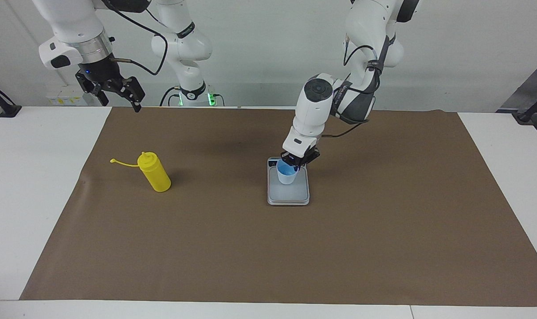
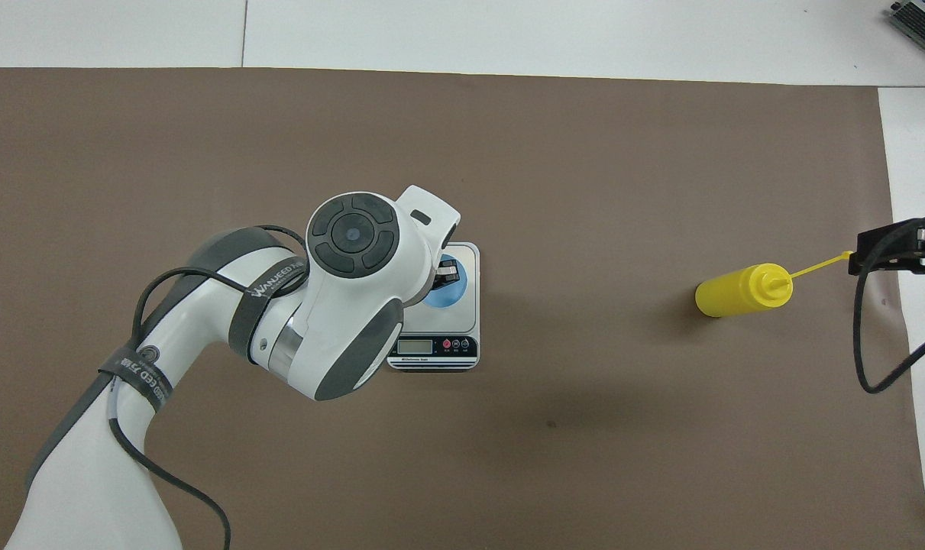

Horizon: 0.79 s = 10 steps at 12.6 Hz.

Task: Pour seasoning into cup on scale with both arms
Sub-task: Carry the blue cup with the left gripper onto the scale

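On the scale (image 1: 288, 195) — pale-blue tapered cup (image 1: 286, 174)

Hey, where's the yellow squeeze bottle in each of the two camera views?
Facing view: yellow bottle stands on the brown mat toward the picture's left, nozzle tilted up-left.
Overhead view: yellow bottle sits toward the picture's right, nozzle pointing right.
Shared landmark: the scale mid-mat, carrying the blue cup.

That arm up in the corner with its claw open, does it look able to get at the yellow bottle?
Probably yes. The right gripper hangs open over the table edge at its own end, and the yellow squeeze bottle stands alone on the brown mat nearby. The left gripper is busy holding the blue cup on the scale.
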{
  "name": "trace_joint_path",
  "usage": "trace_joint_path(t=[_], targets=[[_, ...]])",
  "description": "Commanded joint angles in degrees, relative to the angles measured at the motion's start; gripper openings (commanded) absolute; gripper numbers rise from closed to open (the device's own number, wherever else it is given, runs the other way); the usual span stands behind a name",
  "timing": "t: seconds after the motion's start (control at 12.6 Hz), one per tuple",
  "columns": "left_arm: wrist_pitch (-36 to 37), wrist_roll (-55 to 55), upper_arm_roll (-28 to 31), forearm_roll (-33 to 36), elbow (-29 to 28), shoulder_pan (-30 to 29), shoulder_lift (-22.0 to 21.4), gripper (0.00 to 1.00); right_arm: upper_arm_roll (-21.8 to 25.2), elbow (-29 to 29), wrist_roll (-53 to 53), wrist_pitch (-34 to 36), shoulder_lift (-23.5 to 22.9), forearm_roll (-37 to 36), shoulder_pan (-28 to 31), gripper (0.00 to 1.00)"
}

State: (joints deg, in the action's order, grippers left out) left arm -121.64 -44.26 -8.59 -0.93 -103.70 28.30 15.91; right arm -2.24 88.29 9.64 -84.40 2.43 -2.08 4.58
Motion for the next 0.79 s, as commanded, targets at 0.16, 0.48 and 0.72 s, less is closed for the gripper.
trace_joint_path(t=[0.16, 0.48, 0.72], targets=[[-1.8, 0.7, 0.5, 1.2, -2.6, 0.4, -1.3, 0.00, -0.2, 1.7, -0.4, -0.6, 1.4, 0.0, 0.2, 1.00], [-1.4, 0.8, 0.5, 1.2, -2.0, 0.3, -1.3, 1.00, -0.2, 1.7, -0.6, -0.6, 1.4, 0.0, 0.2, 1.00], [0.2, 0.8, 1.1, 1.6, 0.9, -1.1, -1.8, 1.00, -0.2, 2.0, -1.5, -0.6, 1.6, 0.0, 0.2, 1.00]])
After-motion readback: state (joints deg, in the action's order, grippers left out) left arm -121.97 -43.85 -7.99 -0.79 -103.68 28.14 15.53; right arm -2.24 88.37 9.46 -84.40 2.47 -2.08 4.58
